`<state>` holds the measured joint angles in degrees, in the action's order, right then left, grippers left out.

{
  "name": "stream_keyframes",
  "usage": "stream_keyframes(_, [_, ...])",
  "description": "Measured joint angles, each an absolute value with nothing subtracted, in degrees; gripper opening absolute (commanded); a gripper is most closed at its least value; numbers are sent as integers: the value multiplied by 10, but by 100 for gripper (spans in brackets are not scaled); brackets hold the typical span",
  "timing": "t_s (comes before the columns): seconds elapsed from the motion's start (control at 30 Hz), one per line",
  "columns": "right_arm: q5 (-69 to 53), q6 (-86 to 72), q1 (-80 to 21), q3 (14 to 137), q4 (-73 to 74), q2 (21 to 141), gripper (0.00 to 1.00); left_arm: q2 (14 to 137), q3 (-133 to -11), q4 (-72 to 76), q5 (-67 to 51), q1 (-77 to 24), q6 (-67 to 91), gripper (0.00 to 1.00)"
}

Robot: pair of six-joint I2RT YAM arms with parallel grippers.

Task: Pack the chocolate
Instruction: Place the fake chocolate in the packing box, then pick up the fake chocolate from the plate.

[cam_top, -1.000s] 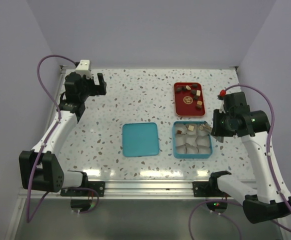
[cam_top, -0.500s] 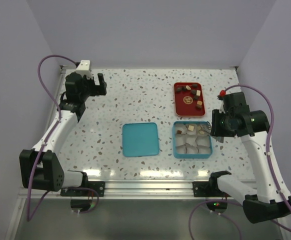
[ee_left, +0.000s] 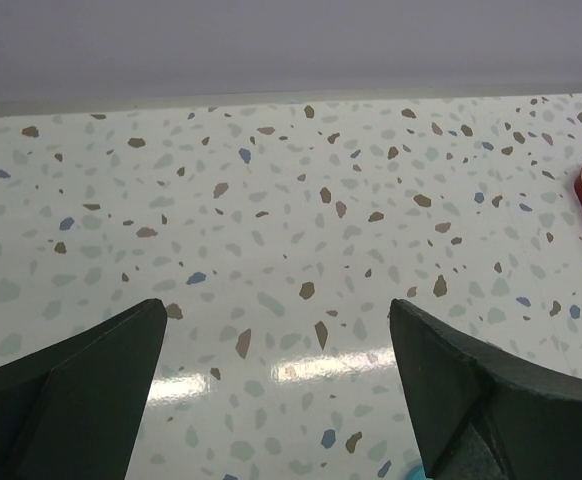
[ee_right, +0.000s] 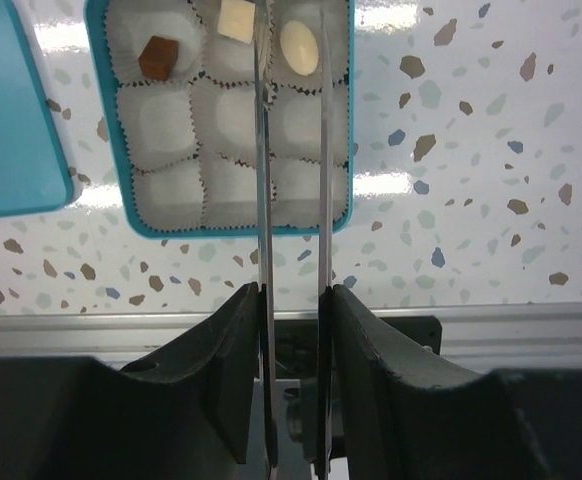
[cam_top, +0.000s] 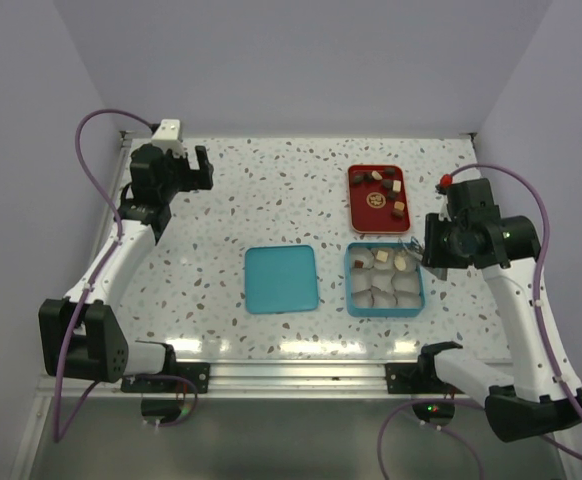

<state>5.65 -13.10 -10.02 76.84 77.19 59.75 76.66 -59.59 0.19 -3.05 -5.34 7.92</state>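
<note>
The teal box (cam_top: 352, 284) holds nine white paper cups. Its far row carries three chocolates: a brown cube (ee_right: 157, 57), a cream square (ee_right: 237, 18) and a cream oval (ee_right: 299, 47). Several more chocolates (cam_top: 398, 208) lie on the red tray (cam_top: 356, 205) behind the box. My right gripper (ee_right: 293, 300) is shut on metal tweezers (ee_right: 262, 200), whose two blades reach over the box's right column, either side of the cream oval. In the top view the right gripper (cam_top: 433, 247) hangs at the box's far right corner. My left gripper (ee_left: 276, 350) is open over bare table, far left (cam_top: 201, 168).
The teal lid (cam_top: 281, 278) lies flat left of the box, also seen as the teal lid (ee_right: 11, 110) in the right wrist view. The table's metal front rail (ee_right: 451, 325) runs just below the box. Purple walls close in the table on three sides.
My right arm has drawn slightly back towards the far side, with the tweezers shifting over the box's far right cup. The left arm has not moved.
</note>
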Motion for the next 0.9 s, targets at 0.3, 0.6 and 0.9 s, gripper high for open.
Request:
stream_keyframes(0.3, [48, -131, -100, 805, 700, 654, 36, 767, -598, 2, -30, -53, 79, 100])
stream_keyframes(0.6, [38, -128, -100, 805, 566, 746, 36, 767, -598, 2, -30, -53, 79, 100])
stream_keyframes(0.9, [66, -118, -100, 783, 500, 810, 35, 767, -598, 2, -30, -54, 79, 100])
